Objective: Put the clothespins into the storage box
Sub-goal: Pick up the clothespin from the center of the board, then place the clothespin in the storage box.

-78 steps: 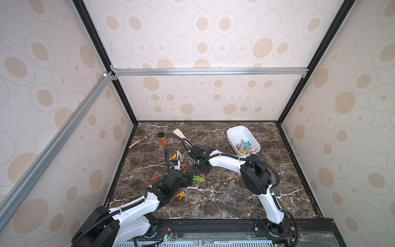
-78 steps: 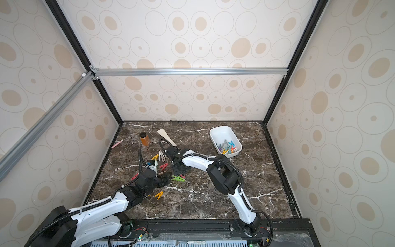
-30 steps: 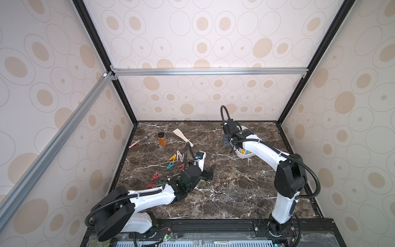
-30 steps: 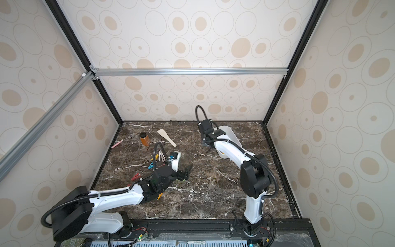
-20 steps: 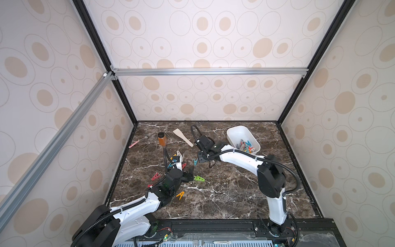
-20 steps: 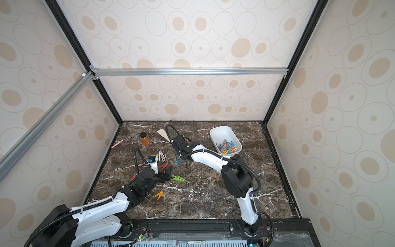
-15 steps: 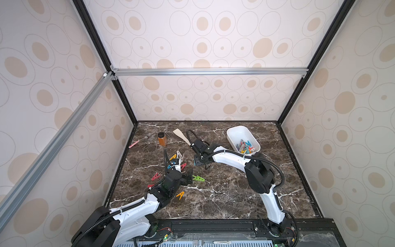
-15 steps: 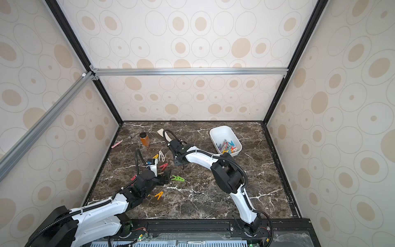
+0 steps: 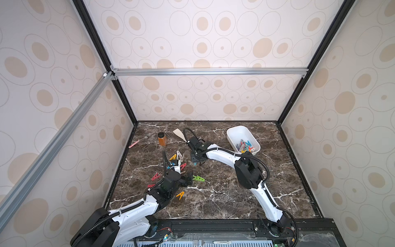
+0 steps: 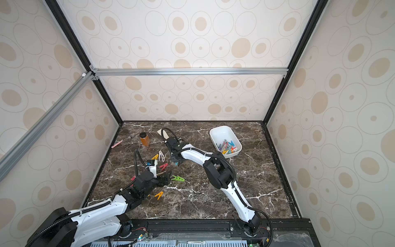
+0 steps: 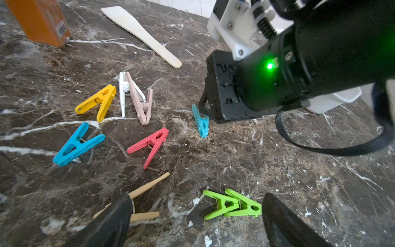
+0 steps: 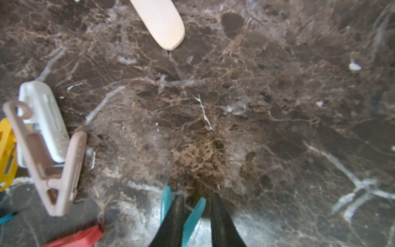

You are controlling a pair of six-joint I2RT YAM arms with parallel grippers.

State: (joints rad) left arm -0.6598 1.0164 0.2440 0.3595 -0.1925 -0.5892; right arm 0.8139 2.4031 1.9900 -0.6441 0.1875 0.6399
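One leg only of the teal clothespin [image 12: 193,211] sits inside the narrowly apart right pincer [image 12: 197,195], so it may twist free on lifting; left pincer [image 11: 197,197] gapes wide.

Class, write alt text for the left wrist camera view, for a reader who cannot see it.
The right gripper reaches down to a tilted teal clothespin on the dark marble table. Other coloured clothespins lie scattered between it and the open left gripper in the foreground; a wooden spatula lies beyond.
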